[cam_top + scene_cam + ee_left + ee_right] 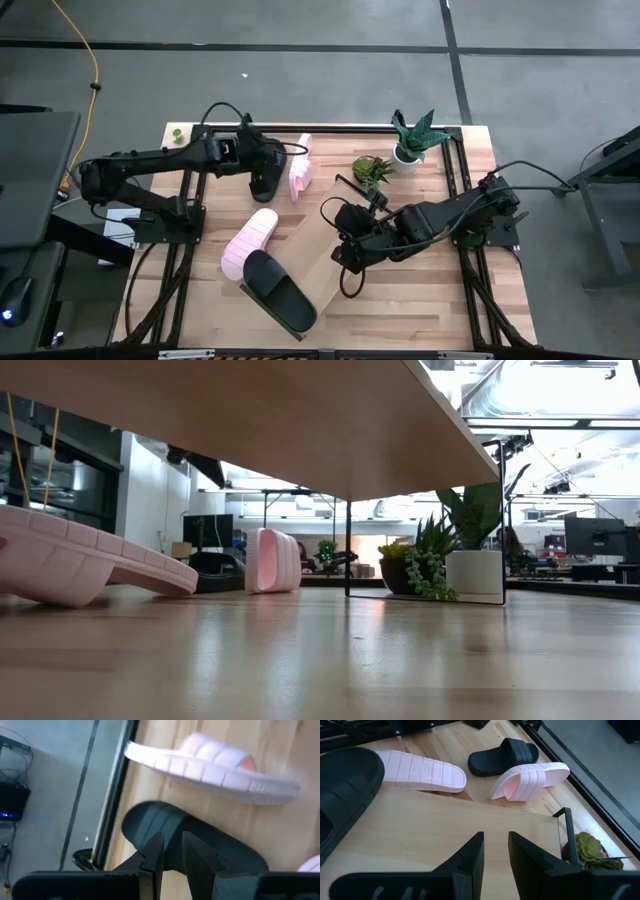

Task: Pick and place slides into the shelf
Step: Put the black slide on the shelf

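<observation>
A black slide point(265, 182) lies flat on the table near its far edge. My left gripper point(268, 163) hangs just over its sole point(210, 845), fingers narrowly open point(172, 855). Beside it a pink slide point(300, 170) stands on its side edge point(215, 767). A second pink slide point(250, 242) lies sole up against the shelf's edge point(420, 770). The other black slide point(280, 290) rests on the near end of the shelf point(330, 240), a light-wood board set slantwise. My right gripper point(345, 255) hovers over the board's middle point(445, 830), fingers slightly open point(495, 852).
Two potted plants point(413, 140) point(372, 170) stand at the table's far right, next to the shelf's far corner point(565, 815). In the low view the shelf's underside point(250, 420) spans overhead on a thin black leg point(348, 545). Bare tabletop lies near the right edge point(430, 300).
</observation>
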